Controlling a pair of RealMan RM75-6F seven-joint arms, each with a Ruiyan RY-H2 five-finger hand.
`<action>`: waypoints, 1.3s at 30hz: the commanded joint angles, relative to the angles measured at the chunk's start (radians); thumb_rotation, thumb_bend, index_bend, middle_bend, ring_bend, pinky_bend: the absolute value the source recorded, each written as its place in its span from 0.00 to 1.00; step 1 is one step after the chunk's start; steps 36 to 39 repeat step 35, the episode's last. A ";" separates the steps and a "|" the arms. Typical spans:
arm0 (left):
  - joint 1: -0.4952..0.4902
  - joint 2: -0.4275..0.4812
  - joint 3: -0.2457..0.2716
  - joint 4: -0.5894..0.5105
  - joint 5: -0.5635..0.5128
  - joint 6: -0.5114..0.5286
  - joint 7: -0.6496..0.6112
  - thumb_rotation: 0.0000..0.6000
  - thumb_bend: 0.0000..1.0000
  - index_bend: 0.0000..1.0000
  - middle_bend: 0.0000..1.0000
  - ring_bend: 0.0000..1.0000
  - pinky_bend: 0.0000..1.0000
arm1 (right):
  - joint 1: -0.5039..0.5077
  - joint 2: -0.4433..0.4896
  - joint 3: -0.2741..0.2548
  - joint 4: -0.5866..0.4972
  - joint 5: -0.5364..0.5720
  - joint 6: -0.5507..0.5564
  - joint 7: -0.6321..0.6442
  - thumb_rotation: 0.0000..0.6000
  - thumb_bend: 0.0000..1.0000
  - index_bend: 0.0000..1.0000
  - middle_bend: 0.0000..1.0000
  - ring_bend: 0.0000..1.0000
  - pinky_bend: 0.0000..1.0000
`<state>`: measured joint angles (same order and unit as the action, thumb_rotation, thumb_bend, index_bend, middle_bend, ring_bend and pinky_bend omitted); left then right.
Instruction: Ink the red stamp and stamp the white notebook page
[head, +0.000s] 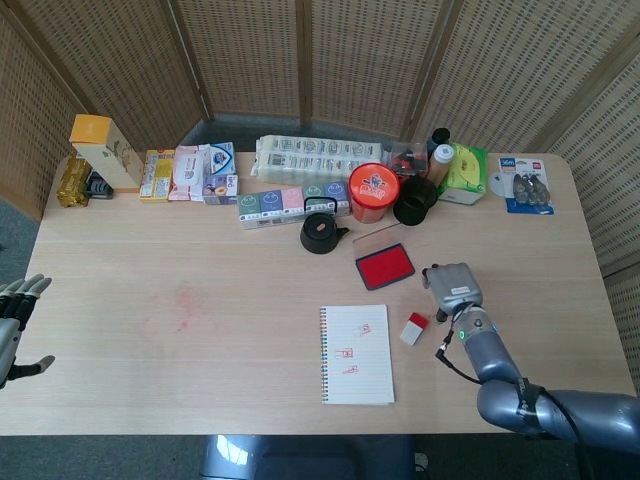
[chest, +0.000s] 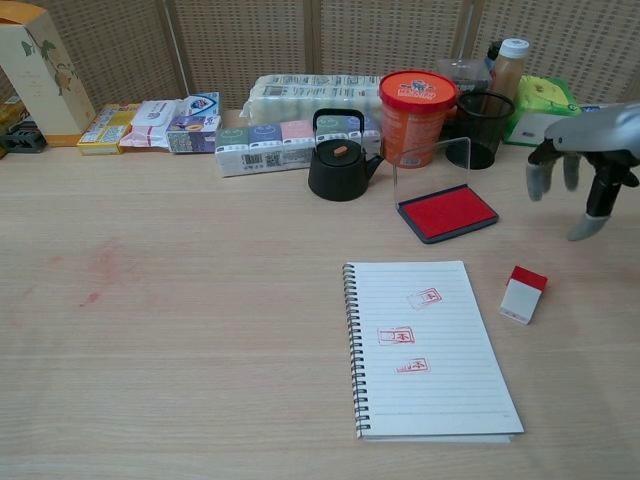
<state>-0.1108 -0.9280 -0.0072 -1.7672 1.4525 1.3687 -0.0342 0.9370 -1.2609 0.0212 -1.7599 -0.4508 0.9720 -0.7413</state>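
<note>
The red stamp, a small white block with a red end, lies on its side on the table just right of the white notebook. The page carries three red prints. The red ink pad lies open behind the notebook, its clear lid upright. My right hand hovers above and to the right of the stamp, fingers apart and pointing down, holding nothing. My left hand shows at the far left edge, fingers spread and empty.
A black teapot, an orange tub, a black mesh cup and a row of boxes stand along the back. A faint red smear marks the table on the left.
</note>
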 joint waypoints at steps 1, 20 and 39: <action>0.002 0.002 0.002 -0.001 0.007 0.005 -0.003 1.00 0.00 0.00 0.01 0.00 0.01 | -0.154 0.071 -0.023 -0.041 -0.426 0.129 0.218 0.90 0.02 0.24 0.10 0.09 0.44; 0.039 0.013 0.030 -0.028 0.092 0.083 0.012 1.00 0.00 0.00 0.01 0.00 0.01 | -0.562 0.076 -0.124 0.062 -1.144 0.692 0.552 0.87 0.00 0.29 0.15 0.09 0.35; 0.053 0.006 0.038 -0.047 0.108 0.100 0.069 1.00 0.00 0.00 0.01 0.00 0.01 | -0.745 0.090 -0.113 0.008 -1.125 0.770 0.575 0.87 0.00 0.31 0.12 0.02 0.17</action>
